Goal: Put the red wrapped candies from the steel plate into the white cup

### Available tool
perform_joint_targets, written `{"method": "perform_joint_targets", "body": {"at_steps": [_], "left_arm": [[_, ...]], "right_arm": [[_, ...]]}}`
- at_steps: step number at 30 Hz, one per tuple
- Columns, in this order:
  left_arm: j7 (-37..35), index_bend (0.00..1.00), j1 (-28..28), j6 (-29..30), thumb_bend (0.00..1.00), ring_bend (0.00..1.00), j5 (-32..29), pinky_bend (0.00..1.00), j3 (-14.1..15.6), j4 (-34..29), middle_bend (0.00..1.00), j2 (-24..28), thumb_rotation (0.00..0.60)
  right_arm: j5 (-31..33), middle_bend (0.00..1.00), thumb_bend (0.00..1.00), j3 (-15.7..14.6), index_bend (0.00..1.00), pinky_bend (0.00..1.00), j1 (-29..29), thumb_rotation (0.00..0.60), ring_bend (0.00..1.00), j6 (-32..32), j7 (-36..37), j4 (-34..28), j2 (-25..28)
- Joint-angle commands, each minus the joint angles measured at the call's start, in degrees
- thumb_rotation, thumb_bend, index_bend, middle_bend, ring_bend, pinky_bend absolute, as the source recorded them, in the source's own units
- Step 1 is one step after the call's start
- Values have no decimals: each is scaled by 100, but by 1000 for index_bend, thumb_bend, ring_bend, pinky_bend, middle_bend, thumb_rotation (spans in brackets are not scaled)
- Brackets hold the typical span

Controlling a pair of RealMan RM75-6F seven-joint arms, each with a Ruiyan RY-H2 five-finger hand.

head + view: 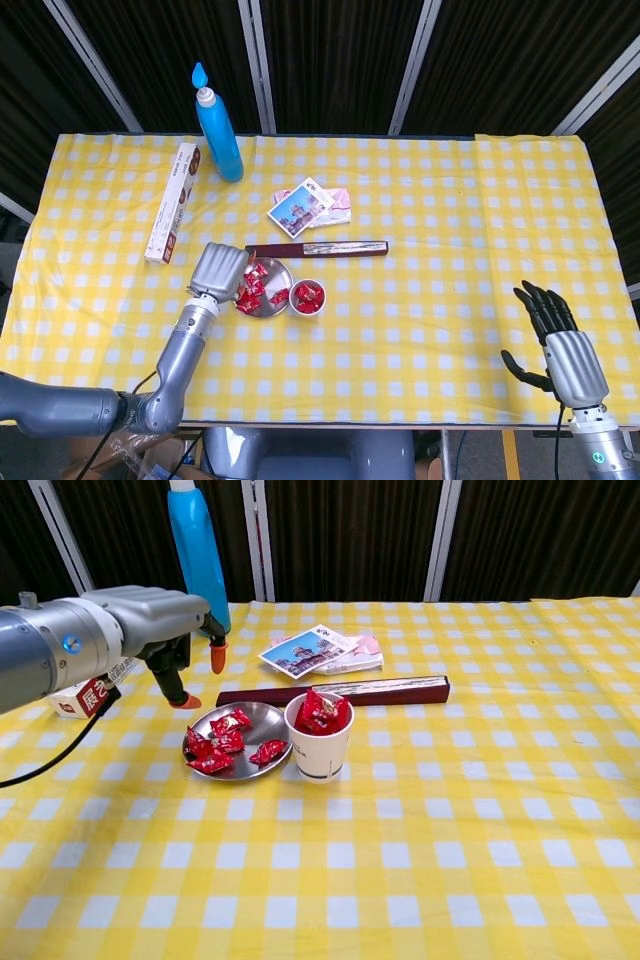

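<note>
**Red candies split between steel plate and white cup**

Red wrapped candies point(222, 742), glossy and crinkled in foil-like wrappers, lie loose in the round shallow steel plate point(262, 718), whose polished metal shows bare toward its far rim. More of the same red candies fill the white paper cup point(321, 755), a tapered cup standing upright and touching the plate's right edge; its heap rises above the rim.

The left hand point(165, 630), a smooth grey metal shell with dark fingers point(176, 685) capped in orange tips, hangs above the cloth just left of the plate, fingers apart and pointing downward, holding nothing. The right hand point(560, 345), silver-backed with black fingers, sits near the table's right front corner, fingers spread and empty.

Behind the plate lies a long dark-red flat box with a shiny patterned top point(335, 691). Beyond it rest glossy printed cards point(305, 650) showing a building picture. A tall blue plastic bottle point(218, 125) stands upright at the back. A long white-and-brown carton point(172, 202) carries lettering too small to read. All sits on the yellow-and-white checked tablecloth point(450, 820).
</note>
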Motion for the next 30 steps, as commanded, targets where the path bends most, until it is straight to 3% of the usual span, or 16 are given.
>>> {"method": "perform_joint_targets", "body": {"at_steps": [1,14,30], "left_arm": [[-12,398,8,-136,277,1000,-58,1000,107,172,1000,-119,600],[210,406,-284,-353,317,1000,-476,1000,-6,1028,1000,-1068,600],[83,400,-462,-856,318,1000,-436,1000,-94,1598,1000,-1417,600]], "right_arm": [[6,0,387,1,0,0,1,600,0,-3,-2,-2,0],[40,0,388,26,0,0,-10,600,0,28,63,2,21],[60,0,388,38,0,0,-6,600,0,20,118,-5,39]]}}
